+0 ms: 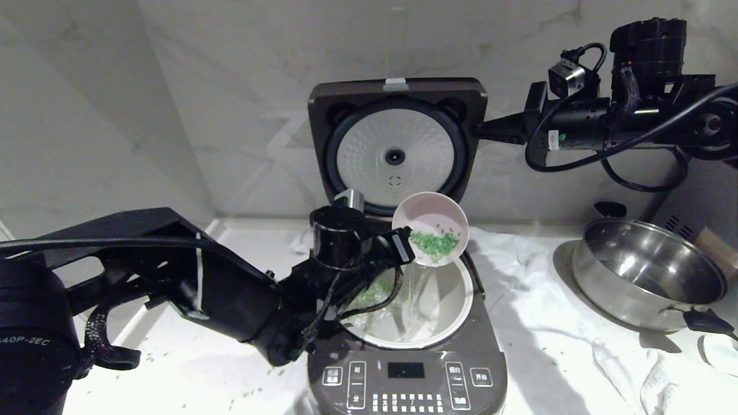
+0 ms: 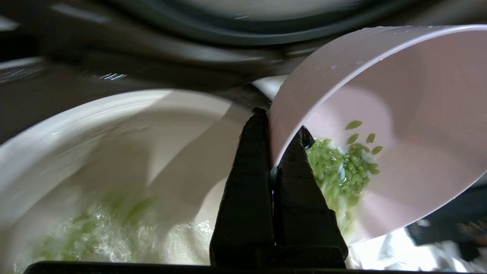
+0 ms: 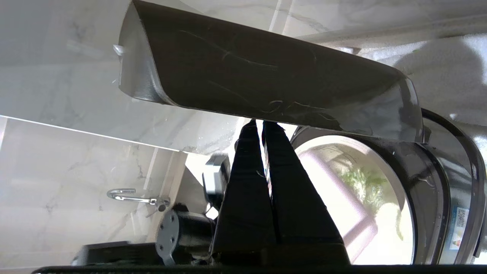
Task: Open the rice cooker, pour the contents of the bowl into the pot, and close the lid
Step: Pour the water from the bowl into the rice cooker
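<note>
Tilting over the pot (image 1: 447,300), the bowl (image 1: 429,227) is sitting above the open rice cooker (image 1: 403,369), its mouth facing us and its green contents (image 1: 433,242) sliding toward the low rim. We are seeing water and green grains already lying in the pot. The left gripper (image 2: 272,125) is clamping the bowl's rim, one finger inside and one outside. The lid (image 1: 396,141) is standing upright behind the bowl. The right gripper (image 3: 262,123) is reaching in level from the right, fingers pressed together, tips resting against the lid's side edge. A steel pan (image 1: 648,276) is sitting well apart to the right on a white cloth (image 1: 536,300). Stray green bits are lying on the counter (image 1: 173,369). The left arm is crossing low from the left.
</note>
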You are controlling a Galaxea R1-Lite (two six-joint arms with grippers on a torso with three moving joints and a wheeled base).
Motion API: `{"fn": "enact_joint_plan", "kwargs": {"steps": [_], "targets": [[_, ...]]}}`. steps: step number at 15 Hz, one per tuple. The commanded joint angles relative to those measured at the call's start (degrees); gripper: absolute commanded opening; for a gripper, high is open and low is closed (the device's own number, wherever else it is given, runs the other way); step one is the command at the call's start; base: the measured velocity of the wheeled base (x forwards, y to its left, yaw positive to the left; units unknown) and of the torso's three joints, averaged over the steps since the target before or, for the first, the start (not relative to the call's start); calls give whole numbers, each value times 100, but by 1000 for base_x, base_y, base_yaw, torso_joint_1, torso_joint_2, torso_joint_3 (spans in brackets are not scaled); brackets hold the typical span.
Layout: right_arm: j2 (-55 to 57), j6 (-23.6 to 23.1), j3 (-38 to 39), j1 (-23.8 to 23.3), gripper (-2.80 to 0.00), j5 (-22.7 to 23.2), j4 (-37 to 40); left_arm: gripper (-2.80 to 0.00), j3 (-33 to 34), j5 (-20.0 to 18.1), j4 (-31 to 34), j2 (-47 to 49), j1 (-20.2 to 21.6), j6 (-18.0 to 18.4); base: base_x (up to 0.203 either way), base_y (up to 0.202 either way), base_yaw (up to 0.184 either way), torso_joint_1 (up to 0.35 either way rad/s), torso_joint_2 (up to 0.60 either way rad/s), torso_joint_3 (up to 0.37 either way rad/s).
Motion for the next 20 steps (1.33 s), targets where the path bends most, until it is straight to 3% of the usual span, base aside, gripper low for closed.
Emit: {"fn": "enact_joint_plan", "kwargs": {"steps": [1,4,9,20], "targets": [[56,16,11,3,-280,27,-1,-280,601,-117,-2073,481,1,200,0,0,0,0,0,0],[136,25,11,12,-280,27,-73,-280,548,-143,-2563,612,9,325,0,0,0,0,0,0],[170,25,11,64,-280,27,-116,-280,184,-134,-2641,895,57,687,0,0,0,0,0,0],[144,25,20,64,-280,18,-116,-280,298,-143,-2624,711,81,774,0,0,0,0,0,0]]}}
